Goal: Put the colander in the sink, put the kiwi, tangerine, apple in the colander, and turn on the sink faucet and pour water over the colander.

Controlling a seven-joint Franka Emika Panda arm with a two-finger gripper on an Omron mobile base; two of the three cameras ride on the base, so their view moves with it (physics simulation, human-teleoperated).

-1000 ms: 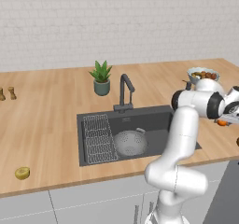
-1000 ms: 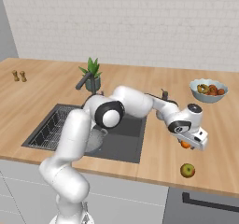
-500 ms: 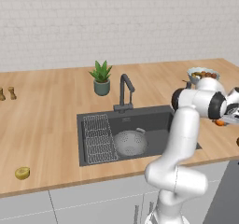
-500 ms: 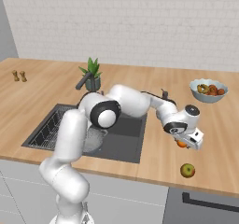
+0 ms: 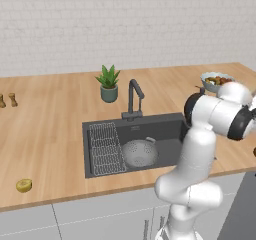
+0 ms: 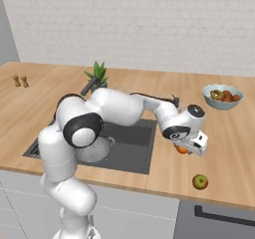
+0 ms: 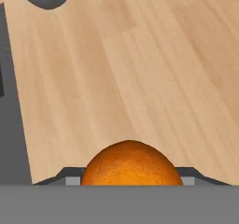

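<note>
Since the earlier frame the pincer (image 6: 185, 148) has closed in and now grasps the tangerine (image 7: 131, 164) just above the counter (image 6: 229, 133); next comes the colander (image 5: 140, 153)

White brick wall (image 5: 125, 19), wooden counter (image 5: 50, 119)

The tangerine (image 7: 131, 164) is being cut off by the bottom of the hand view, so only its upper half is showing, and the gripper's (image 6: 185, 148) fingertips are showing on either side of it. In the right base view the hand is covering most of that fruit. Whether the 2 fingers are actually pressing it is hard to tell. The arm is blocking part of the sink (image 6: 134, 151).
</note>
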